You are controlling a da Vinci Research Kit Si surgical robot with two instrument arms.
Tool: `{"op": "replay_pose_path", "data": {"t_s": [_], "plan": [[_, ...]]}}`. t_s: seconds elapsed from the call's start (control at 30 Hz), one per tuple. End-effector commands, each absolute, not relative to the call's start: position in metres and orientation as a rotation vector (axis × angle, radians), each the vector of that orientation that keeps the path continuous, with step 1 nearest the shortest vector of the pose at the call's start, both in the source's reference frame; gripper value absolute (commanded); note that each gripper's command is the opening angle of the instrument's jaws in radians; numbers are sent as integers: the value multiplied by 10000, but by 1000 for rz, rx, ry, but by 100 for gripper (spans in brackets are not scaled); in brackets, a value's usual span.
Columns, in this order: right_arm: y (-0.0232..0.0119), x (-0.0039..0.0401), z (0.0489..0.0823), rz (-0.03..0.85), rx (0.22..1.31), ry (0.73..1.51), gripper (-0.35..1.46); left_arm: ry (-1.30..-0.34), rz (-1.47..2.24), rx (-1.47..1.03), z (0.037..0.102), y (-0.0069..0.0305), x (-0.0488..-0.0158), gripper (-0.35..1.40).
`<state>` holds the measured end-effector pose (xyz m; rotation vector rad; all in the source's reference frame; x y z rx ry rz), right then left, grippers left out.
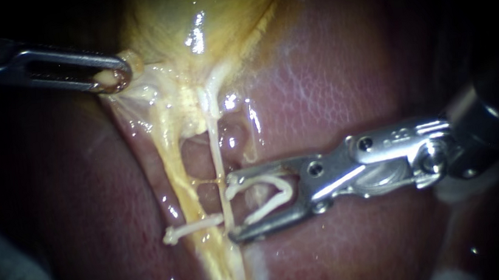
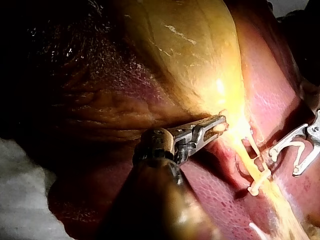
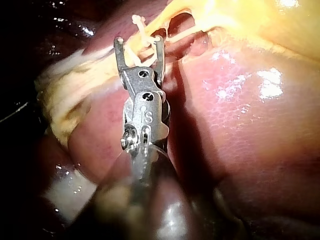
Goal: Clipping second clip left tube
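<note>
Holding a loaded clip (image 1: 267,198) between its two halves, one leg seated against each, the right instrument (image 1: 230,209) has its claw spread wide, tips right at the thin right tube (image 1: 216,149). Just beyond that, farther from the shaft, lies the left tube (image 1: 177,177), thicker and yellow. It runs crosswise to the claw's reach, so the approach is square on. A set clip (image 1: 194,226) already crosses it, level with the lower tip. The loaded one, I reckon, wants to go above that. Well apart, the left instrument (image 1: 112,79) pinches a fold of the gallbladder (image 1: 188,11), and the tubes look taut over the liver (image 1: 330,89).
</note>
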<state>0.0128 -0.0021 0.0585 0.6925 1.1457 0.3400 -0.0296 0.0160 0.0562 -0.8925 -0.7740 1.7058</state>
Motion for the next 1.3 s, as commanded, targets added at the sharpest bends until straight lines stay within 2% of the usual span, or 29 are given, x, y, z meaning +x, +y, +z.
{"op": "replay_pose_path", "data": {"t_s": [0.03,0.63,1.3], "plan": [[-21,130,588,342,694,1148,50,-774,1706,-892,561,160,-296,-35],[-22,141,644,391,737,1141,50,-773,1706,-893,561,159,-296,-35],[-13,150,667,425,748,1140,50,-772,1706,-893,562,159,-297,-35]]}}
